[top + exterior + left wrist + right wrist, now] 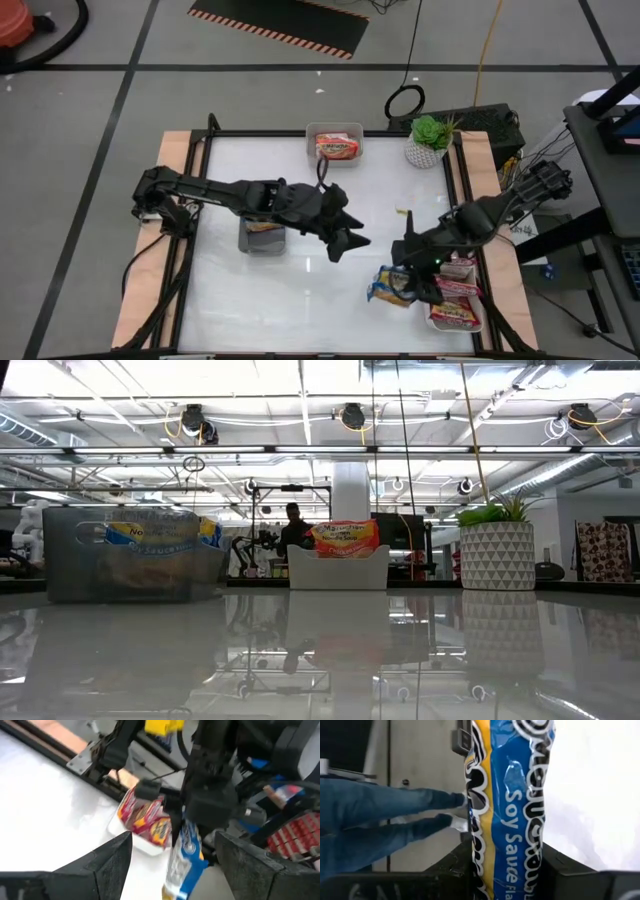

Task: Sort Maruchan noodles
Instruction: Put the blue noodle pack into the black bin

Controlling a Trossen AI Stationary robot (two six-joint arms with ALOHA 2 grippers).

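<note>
- I am seeing the right gripper (407,280) closing on a blue and yellow noodle packet (392,287) near the desk's front right; in the right wrist view that packet (507,810) is standing on edge between my two fingers, which are pressing its sides.
- In the left wrist view the same blue packet (184,857) is hanging below the right arm's gripper (192,827).
- Just beside it, at the right edge, a white tray (470,322) is holding red packets (455,300); the left wrist view is showing that tray (145,846) with the red packets (145,815) inside.
- I am holding the left gripper (348,240) over the middle of the white desk (300,310), with its fingers (107,862) spread wide and nothing between them.
- Behind the left arm, a grey bin (262,238) is sitting on the desk's left half; in the low view the bin (70,560) is showing a blue and yellow packet (150,538) through its wall.
- At the far edge, a second white tray (312,135) is carrying an orange-red packet (337,147); the low view is showing this tray (338,572) with the packet (345,537) standing in it.
- A potted plant (429,139) is standing at the far right corner, well apart from the trays; the low view is showing its patterned pot (497,556).
- Beyond the desk, a person (294,526) is showing in the room.
</note>
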